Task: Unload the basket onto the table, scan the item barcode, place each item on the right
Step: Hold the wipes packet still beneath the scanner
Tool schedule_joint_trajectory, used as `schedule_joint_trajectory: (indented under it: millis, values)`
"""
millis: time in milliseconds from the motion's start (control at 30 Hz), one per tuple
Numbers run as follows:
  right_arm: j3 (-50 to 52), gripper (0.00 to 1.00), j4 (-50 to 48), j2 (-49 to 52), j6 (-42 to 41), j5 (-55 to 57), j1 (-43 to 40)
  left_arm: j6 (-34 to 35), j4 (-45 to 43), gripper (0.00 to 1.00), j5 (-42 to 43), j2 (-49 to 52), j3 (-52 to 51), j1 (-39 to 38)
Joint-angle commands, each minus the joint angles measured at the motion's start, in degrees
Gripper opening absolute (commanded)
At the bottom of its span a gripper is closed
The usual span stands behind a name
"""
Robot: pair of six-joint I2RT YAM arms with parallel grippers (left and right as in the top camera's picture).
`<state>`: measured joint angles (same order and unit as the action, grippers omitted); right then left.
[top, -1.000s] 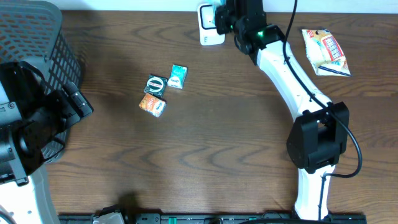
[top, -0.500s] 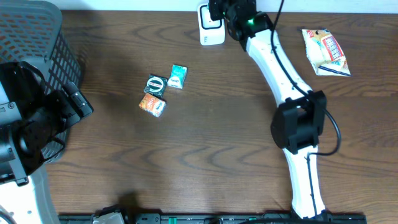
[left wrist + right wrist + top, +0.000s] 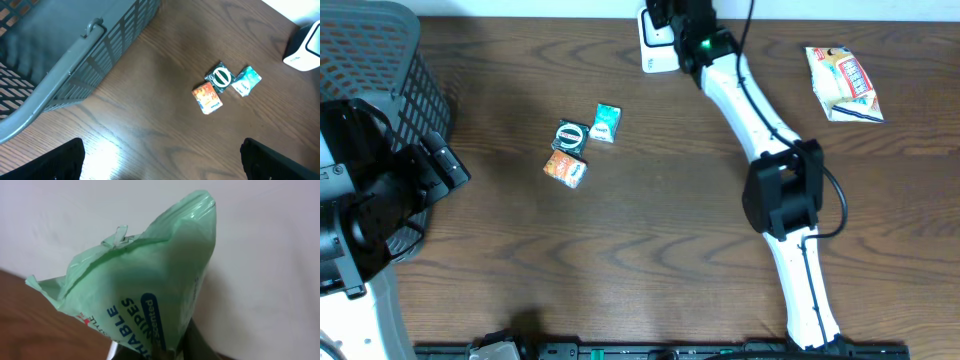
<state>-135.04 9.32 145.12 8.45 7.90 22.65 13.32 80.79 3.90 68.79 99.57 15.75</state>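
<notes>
A pale green wipes pack (image 3: 150, 285) with blue lettering fills the right wrist view, and my right gripper (image 3: 170, 352) is shut on its lower end. In the overhead view only that arm's wrist shows at the table's far edge, by the white barcode scanner (image 3: 658, 42); the fingers and the pack are out of the frame beyond it. My left gripper (image 3: 162, 162) hangs open over bare wood at the left, its dark fingertips (image 3: 60, 160) wide apart with nothing between them. It is near the basket.
A grey mesh basket (image 3: 380, 60) stands at the far left. Three small packets lie left of centre: black-green (image 3: 569, 136), teal (image 3: 605, 123) and orange (image 3: 564, 168). A white snack bag (image 3: 843, 82) lies at the far right.
The right arm has swung left along the far edge, bringing its wrist beside the scanner. The left arm has not moved.
</notes>
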Motion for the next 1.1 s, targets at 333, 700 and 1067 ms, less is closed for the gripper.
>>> schedule_joint_trajectory:
  millis: [333, 700, 1067]
  values:
    - [-0.7, 0.01, 2.58, 4.15, 3.39, 2.69, 0.7, 0.09, 0.15, 0.98, -0.52, 0.02, -0.52, 0.31]
    - [-0.72, 0.01, 3.63, 2.67, 2.19, 2.95, 0.57, 0.09, 0.15, 0.98, -0.52, 0.02, -0.52, 0.31]
    - [-0.72, 0.01, 5.97, -1.49, 1.22, 3.17, -0.5, 0.09, 0.15, 0.98, -0.52, 0.02, -0.52, 0.31]
